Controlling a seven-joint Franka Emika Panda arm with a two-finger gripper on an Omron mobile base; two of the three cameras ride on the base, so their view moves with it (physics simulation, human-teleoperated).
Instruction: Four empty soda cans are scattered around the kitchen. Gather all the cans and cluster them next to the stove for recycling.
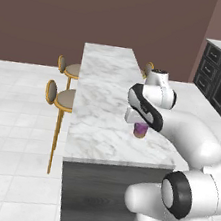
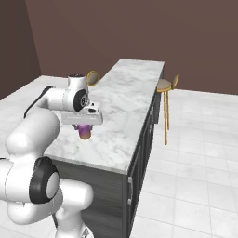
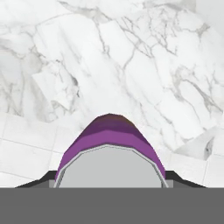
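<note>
Hand view — hand [image 3: 109,186] half-open, clasped round purple can [image 3: 109,140] — marble island [image 3: 131,65] below

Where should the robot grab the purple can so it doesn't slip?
Grab the purple can around its round side wall, coming straight down from above. It is held upright above the marble counter, silver top facing up, so two fingers can squeeze opposite sides. The gripper already sits over it that way, a dark finger on each side.

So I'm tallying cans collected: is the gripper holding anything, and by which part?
The gripper holds the purple soda can by its upper sides, from above.
</note>
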